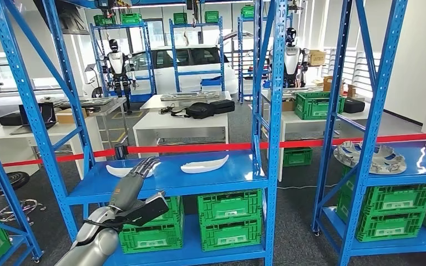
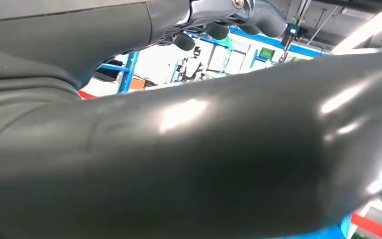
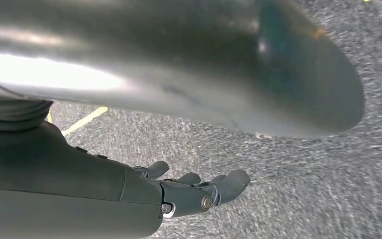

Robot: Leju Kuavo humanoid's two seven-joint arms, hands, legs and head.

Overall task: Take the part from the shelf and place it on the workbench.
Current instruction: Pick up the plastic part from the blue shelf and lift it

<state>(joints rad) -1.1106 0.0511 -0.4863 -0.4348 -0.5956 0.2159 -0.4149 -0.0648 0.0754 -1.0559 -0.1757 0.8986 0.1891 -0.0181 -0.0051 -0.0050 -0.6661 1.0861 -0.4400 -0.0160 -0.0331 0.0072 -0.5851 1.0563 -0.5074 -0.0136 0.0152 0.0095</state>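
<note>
On the blue shelf [image 1: 222, 178], middle level, two white curved parts lie well apart. White part [image 1: 204, 164] sits near the middle of the deck, towards its back edge; long axis runs along the shelf's length, one tapered tip towards the right upright, the other towards the left part, edge bowed towards the front. Second white part [image 1: 117, 170] lies near the left end of the deck, same long-axis direction, partly hidden by the left hand [image 1: 140, 168].

Left hand is raised over the shelf's left front area, fingers [image 1: 147, 163] extended and spread, pointing up and towards the back. It overlaps the second part in the head view; can't tell whether it touches it. Nothing gripped, hand released. Left wrist view: mostly the grey thumb up close, dark fingertips [image 2: 218, 31] apart, blue racking behind.

Right hand [image 3: 199, 191] hangs over grey carpeted floor [image 3: 303, 174], fingers loosely half-curled and apart, holding nothing.

Below the deck: green crates [image 1: 230, 219] side by side on the bottom level. Red barrier tape [image 1: 199, 148] runs across just behind the shelf. Right-hand neighbouring rack carries silver wheel-like parts [image 1: 370, 156] on its blue deck, with green crates underneath. White tables [image 1: 180, 127] stand beyond the tape, a black bag [image 1: 201, 110] on the far one.
</note>
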